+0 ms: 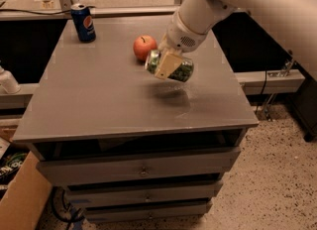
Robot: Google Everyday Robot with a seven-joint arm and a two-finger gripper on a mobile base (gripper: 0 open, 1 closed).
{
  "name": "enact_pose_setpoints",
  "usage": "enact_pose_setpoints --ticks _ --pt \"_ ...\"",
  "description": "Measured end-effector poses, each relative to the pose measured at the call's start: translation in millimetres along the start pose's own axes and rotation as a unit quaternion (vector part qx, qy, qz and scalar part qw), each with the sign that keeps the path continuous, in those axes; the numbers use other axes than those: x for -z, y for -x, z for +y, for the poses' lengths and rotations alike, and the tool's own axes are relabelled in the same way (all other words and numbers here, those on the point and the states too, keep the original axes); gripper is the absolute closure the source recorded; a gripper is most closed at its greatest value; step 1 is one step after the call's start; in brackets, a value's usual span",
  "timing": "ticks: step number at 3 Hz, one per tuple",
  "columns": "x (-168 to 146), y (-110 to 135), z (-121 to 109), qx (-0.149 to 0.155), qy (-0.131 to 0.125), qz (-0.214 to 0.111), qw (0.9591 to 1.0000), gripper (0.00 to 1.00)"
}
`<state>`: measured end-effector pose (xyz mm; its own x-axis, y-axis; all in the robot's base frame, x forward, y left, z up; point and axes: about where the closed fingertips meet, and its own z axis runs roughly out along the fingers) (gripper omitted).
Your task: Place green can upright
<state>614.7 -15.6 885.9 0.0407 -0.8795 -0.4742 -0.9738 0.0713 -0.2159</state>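
The green can [181,70] is held lying sideways and a little tilted, lifted clear above the grey cabinet top [99,100]; its shadow falls on the surface below. My gripper [167,64] comes down from the upper right and is shut on the can around its middle, one cream finger [167,65] across the front. The can's silver end points left, close to a red apple.
A red apple [144,47] sits just left of the held can. A dark blue can [83,22] with a round logo stands upright at the back left. The cabinet has drawers below. A cardboard box [20,194] stands on the floor at left.
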Motion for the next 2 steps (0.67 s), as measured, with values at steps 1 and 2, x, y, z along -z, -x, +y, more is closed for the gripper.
enact_pose_setpoints --ticks 1,2 --pt "9 -2 -7 -0.047 -0.011 -0.100 0.9939 1.00" --pt "27 -7 -14 -0.093 -0.031 -0.203 0.9743 1.00"
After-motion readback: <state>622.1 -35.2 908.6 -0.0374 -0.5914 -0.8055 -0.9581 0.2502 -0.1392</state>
